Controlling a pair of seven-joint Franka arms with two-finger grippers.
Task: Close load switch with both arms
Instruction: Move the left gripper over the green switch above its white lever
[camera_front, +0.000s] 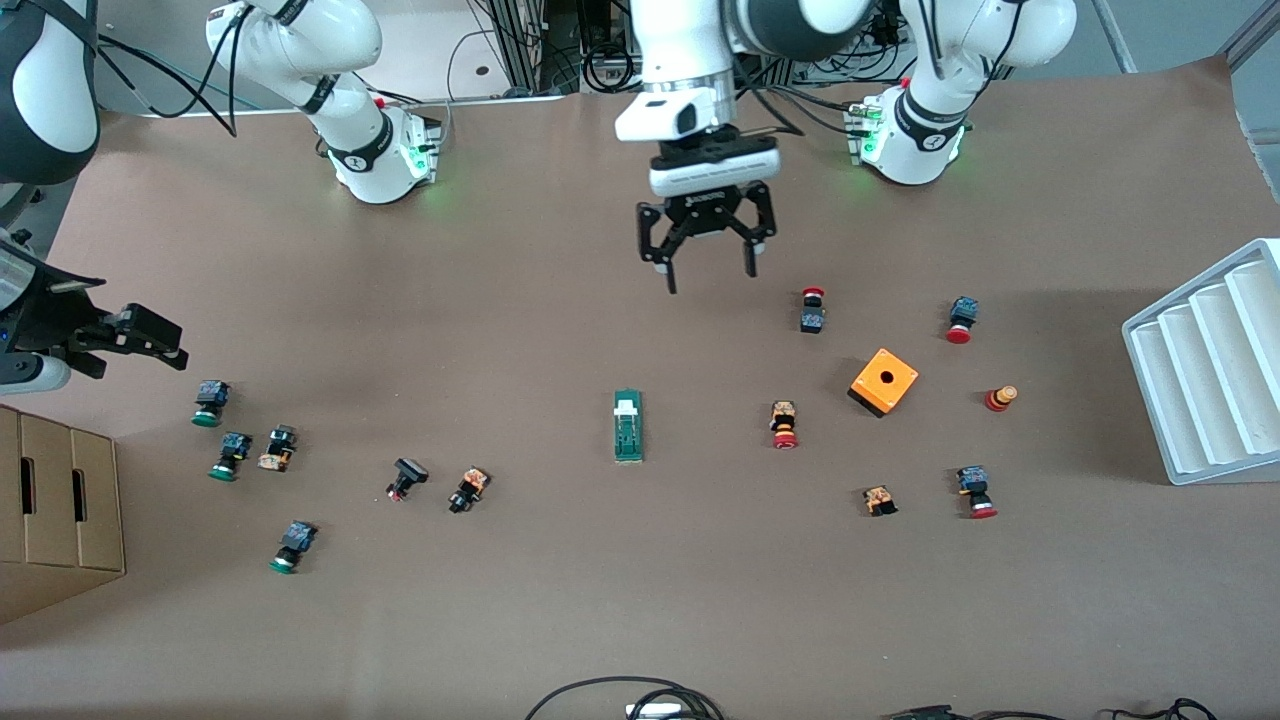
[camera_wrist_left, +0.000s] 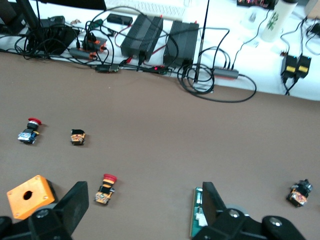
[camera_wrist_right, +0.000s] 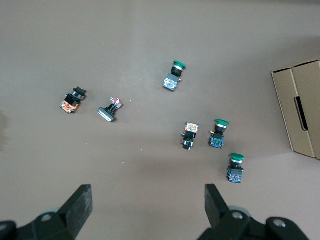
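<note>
Front view: left gripper (camera_front: 708, 268) hanging fingers-down, spread wide, empty, over bare table mid-width. Load switch (camera_front: 627, 425) lying flat, nearer camera. Right gripper (camera_front: 140, 338) hovering at right arm's end, fingers parted.

Left wrist view: spread fingers (camera_wrist_left: 75, 202), right one partly hiding switch (camera_wrist_left: 198, 216).

Right wrist view: open fingers (camera_wrist_right: 80, 202) overlooking green push buttons (camera_wrist_right: 218, 133).

brown table (camera_front: 560, 620), cardboard box (camera_front: 60, 500), white rack (camera_front: 1205, 370).
</note>
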